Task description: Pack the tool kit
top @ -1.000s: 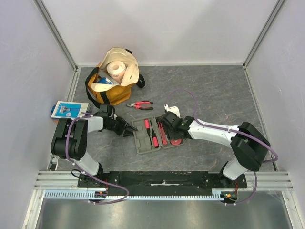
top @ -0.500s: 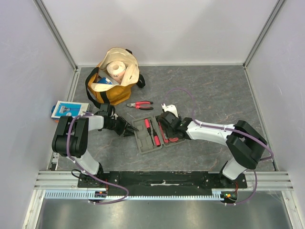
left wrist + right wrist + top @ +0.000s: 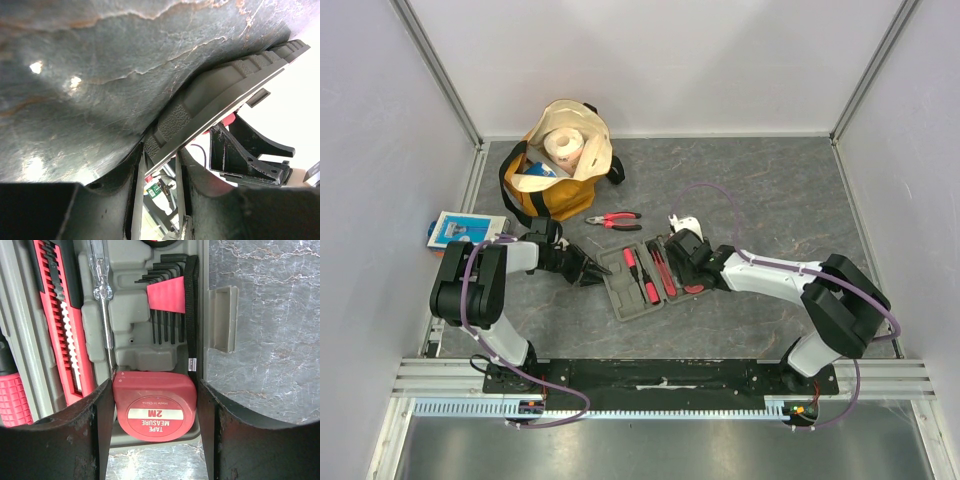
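**A:** How are the tools set?

**B:** The right tool (image 3: 155,390) is closed on the tape measure (image 3: 155,412), with one finger pressed against each side. The tape measure is at its slot at the right end of the case (image 3: 616,298). The left tool (image 3: 160,150) appears to be clamped on the case's left edge. Whether that edge is lifted cannot be told.

**A:** How is the tape measure expected to handle?

**B:** It is judged to be a hard, smooth, compact shell. Slipping is likely at the rounded corners, so the straighter sides are preferred.

**A:** And the case?

**B:** It lies open at the middle of the surface (image 3: 770,200), between the two arms. Stiff, light moulded plastic is assumed, and it would be easily slid. It is best steadied by its rim, away from the hinge.

**A:** Has anything been left out?

**B:** The pliers (image 3: 613,219) are seen on the surface beyond the case, near the bag (image 3: 560,165). They are judged to be heavier steel with less slippery handles. Both handles should be taken together, close to the pivot.
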You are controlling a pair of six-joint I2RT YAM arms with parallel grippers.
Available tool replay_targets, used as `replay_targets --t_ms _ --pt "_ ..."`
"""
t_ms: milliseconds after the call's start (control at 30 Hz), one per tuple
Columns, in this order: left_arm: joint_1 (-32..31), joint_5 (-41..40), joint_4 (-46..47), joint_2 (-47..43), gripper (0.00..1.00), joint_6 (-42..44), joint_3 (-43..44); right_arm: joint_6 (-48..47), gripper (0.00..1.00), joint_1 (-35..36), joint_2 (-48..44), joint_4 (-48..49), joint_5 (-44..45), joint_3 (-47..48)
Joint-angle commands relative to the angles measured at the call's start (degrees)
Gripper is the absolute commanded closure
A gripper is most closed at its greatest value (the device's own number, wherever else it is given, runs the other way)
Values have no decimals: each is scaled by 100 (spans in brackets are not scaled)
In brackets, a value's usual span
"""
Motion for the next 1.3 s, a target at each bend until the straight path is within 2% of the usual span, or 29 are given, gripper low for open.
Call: replay_targets --t_ms 0,200,467,700,867,1133,1267 --pt "-2 -419 -284 175 68 137 13 -398 47 -48 0 -34 -217 -106" --pt "-2 -410 -284 175 68 155 39 -566 23 -48 27 -51 -464 -54" --pt "-2 -366 -284 201 68 198 83 -548 14 -48 -219 -227 -52 368" --pt "-11 -349 -284 254 68 225 110 -609 15 -48 -395 -385 222 623" --pt "-2 -322 -267 280 68 234 118 -663 26 -48 -193 -455 -24 614" --pt "-2 -278 -328 368 68 339 162 -812 31 -48 27 -499 -174 421" --pt "-2 -331 -617 465 68 707 337 -944 37 -48 246 -508 -130 421"
